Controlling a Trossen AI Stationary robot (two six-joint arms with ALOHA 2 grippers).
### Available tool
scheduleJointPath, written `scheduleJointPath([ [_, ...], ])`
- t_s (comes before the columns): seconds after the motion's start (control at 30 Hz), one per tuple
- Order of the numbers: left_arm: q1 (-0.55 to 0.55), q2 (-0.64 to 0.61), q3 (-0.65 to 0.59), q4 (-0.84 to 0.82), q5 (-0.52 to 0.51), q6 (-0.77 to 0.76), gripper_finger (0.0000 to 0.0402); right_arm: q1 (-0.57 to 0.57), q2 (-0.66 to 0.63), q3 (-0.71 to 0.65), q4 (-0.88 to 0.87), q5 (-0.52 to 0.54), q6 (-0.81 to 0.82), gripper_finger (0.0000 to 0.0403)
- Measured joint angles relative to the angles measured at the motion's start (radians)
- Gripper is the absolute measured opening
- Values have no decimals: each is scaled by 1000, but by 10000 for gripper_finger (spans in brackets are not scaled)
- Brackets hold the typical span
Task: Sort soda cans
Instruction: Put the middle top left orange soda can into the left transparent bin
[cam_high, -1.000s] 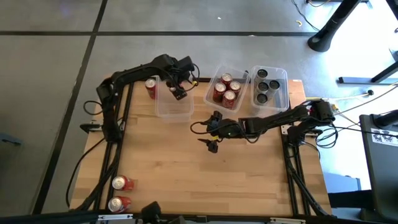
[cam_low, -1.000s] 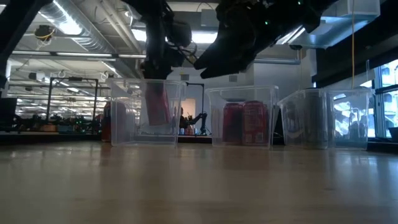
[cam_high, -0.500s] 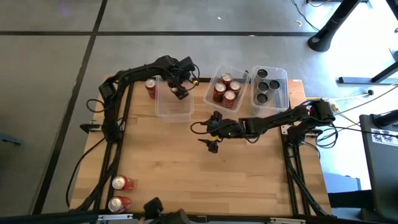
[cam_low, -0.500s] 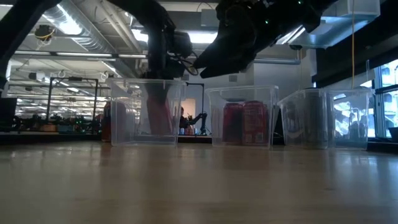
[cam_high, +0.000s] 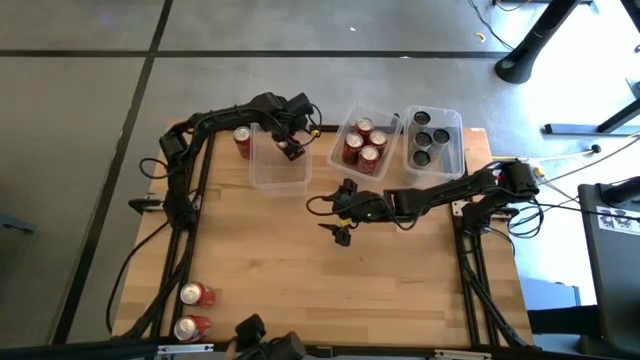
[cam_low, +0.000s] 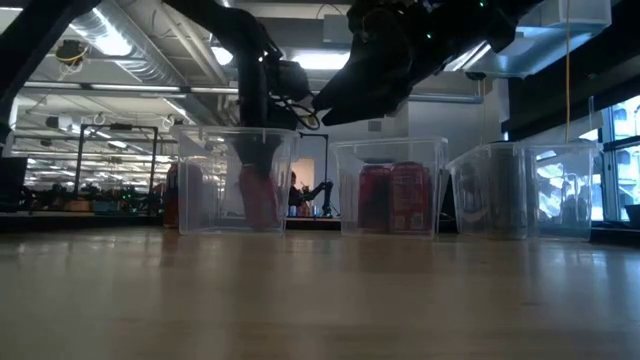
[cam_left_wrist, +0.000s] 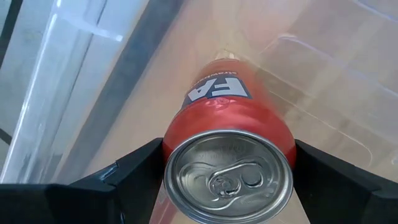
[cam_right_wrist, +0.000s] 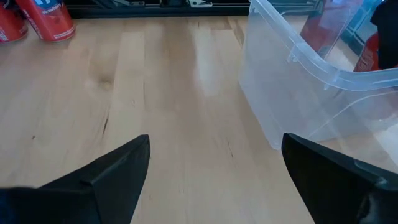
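Note:
My left gripper (cam_high: 290, 148) reaches down into the left clear bin (cam_high: 262, 172) and is shut on a red soda can (cam_left_wrist: 230, 124). Through the bin's wall in the low view the can (cam_low: 258, 190) stands tilted, its lower end close to the bin's floor. My right gripper (cam_high: 342, 211) is open and empty above the middle of the table, its fingers (cam_right_wrist: 118, 168) wide apart. One red can (cam_high: 242, 140) stands outside the left bin, on its left. Two red cans (cam_high: 195, 295) stand at the near left corner. My left gripper pinches the red can's side wall (cam_left_wrist: 175, 138) just below its silver top, one finger (cam_left_wrist: 134, 171) on each side. The fingers come from above, slanting down into the bin. The can hangs tilted below them; whether its lower end touches the bin's floor, I cannot tell.
The middle bin (cam_high: 340, 138) holds several red cans and the right bin (cam_high: 458, 150) holds several black-topped cans, both at the table's far edge. The left bin's corner (cam_right_wrist: 298, 81) lies just ahead of my right gripper. Bare wood (cam_high: 330, 290) spreads across the near half.
My left gripper has gone down into the left bin with the red can, which now sits lower behind the bin's wall, still tilted. My right gripper has kept still.

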Motion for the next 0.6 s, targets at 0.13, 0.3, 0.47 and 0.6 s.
scheduleJointPath([
  [0.13, 0, 0, 0, 6, 2, 5, 302, 0, 0, 0, 0, 0, 0, 360],
  [0.3, -1, 1, -1, 36, 3, 2, 302, 0, 0, 0, 0, 0, 0, 360],
  [0.47, -2, 2, -1, 51, 3, -5, 302, 0, 0, 0, 0, -1, 0, 360],
  [0.6, -2, 2, -1, 53, 4, -11, 314, 0, 0, 0, 0, -1, 0, 360],
])
